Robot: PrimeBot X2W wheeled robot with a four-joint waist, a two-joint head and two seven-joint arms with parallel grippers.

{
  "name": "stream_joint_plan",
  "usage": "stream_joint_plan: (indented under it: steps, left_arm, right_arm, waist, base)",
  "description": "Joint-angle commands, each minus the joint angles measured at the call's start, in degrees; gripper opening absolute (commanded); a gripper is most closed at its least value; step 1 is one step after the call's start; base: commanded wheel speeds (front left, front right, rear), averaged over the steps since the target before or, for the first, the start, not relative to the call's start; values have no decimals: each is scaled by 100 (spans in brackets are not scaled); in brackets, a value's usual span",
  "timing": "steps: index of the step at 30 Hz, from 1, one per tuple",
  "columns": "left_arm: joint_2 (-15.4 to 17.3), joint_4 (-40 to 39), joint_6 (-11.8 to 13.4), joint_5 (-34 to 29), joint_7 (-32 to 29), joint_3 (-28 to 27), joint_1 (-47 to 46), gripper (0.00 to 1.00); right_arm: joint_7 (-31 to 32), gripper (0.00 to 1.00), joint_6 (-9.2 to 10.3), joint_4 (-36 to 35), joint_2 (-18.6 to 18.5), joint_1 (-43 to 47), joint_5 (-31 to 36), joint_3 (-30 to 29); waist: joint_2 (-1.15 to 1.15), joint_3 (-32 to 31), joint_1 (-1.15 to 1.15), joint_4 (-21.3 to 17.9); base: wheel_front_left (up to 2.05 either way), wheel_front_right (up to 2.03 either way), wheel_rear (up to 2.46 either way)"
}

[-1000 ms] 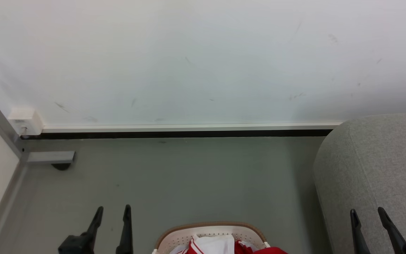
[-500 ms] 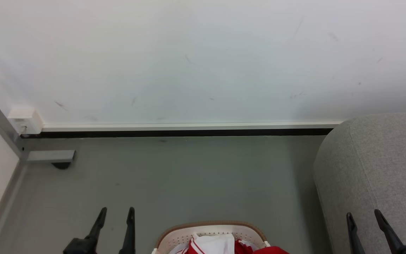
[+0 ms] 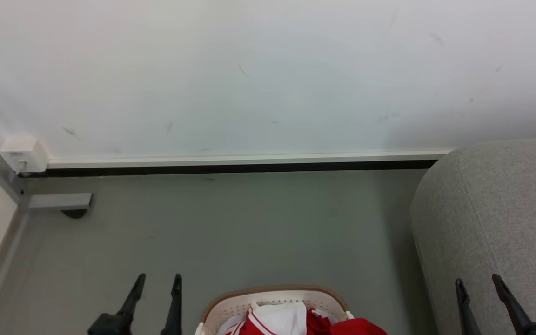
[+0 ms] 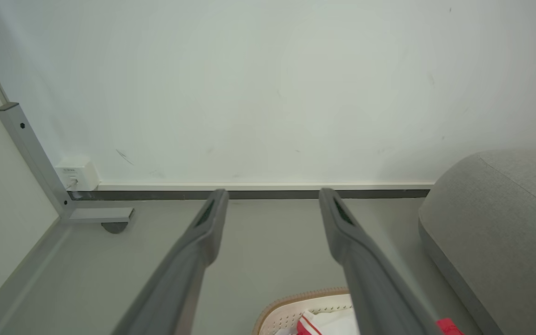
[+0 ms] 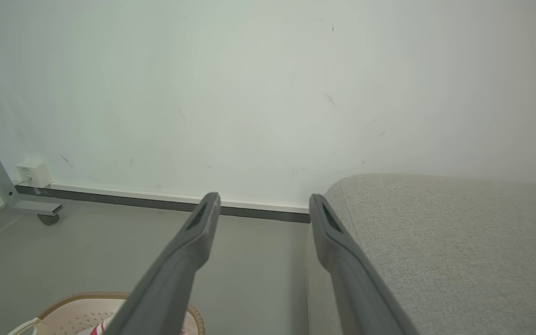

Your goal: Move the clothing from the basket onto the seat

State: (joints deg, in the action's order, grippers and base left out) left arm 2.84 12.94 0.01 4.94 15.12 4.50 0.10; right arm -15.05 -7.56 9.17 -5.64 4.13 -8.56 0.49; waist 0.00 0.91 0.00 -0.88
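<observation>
The cream-white basket [image 3: 272, 298] with a tan rim sits on the floor at the bottom centre of the head view, holding red and white clothing [image 3: 277, 322]. The light-grey seat [image 3: 500, 209] stands to its right. My left gripper [image 3: 158, 279] is open over the floor left of the basket, with nothing between its fingers. My right gripper [image 3: 476, 282] is open in front of the seat, empty. In the left wrist view the left gripper [image 4: 272, 197] points at the wall, with the basket [image 4: 296, 304] low between its fingers. In the right wrist view the right gripper [image 5: 263, 202] hangs beside the seat [image 5: 445, 242], with the basket [image 5: 82, 307] at lower left.
A white wall [image 3: 249, 74] with a dark skirting strip [image 3: 231, 168] closes the far side. At the left stand a grey metal frame with a foot [image 3: 58, 202] and a white wall box [image 3: 21, 153]. Grey floor [image 3: 231, 223] lies between basket and wall.
The head camera has tipped down a little, so the whole scene has shifted up. Both grippers have moved slightly inward towards the basket and stay open.
</observation>
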Motion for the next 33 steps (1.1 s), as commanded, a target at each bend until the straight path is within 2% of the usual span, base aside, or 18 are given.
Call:
stream_joint_plan:
  steps: [1, 9, 16, 24, 26, 33]
  left_arm:
    - [14, 20, -28, -20, 6, 3, -65, 100]
    - [13, 82, -252, -167, 5, 306, -658, 100]
    - [55, 674, -603, -518, -64, 1169, -1624, 100]
    - [244, 1668, -736, -795, -1313, 2175, -2779, 100]
    - [277, 1810, -740, -804, -1500, 2248, -2891, 100]
    - [643, 2678, -680, -1115, -2730, 2501, -3433, 100]
  right_arm:
    - [-19, 100, 14, -44, -37, -60, -13, -6]
    - [-10, 100, 14, -247, -30, -468, -55, -35]
    - [-10, 100, 14, -488, 5, -1166, -116, -61]
    - [-9, 100, 14, -796, 103, -1908, -201, 0]
    - [-9, 100, 14, -842, 122, -1983, -220, 13]
    - [-9, 100, 14, -1136, 233, -2363, -343, 76]
  waist:
    - [0, 87, 0, -33]
    - [0, 962, 0, -153]
    - [0, 2091, 0, -384]
    - [0, 3350, 0, -823]
    - [0, 3486, 0, -886]
    - [0, 4232, 0, -1316]
  base:
    - [0, 0, 0]
    - [0, 0, 0]
    - [0, 0, 0]
    - [0, 0, 0]
    - [0, 0, 0]
    - [0, 0, 0]
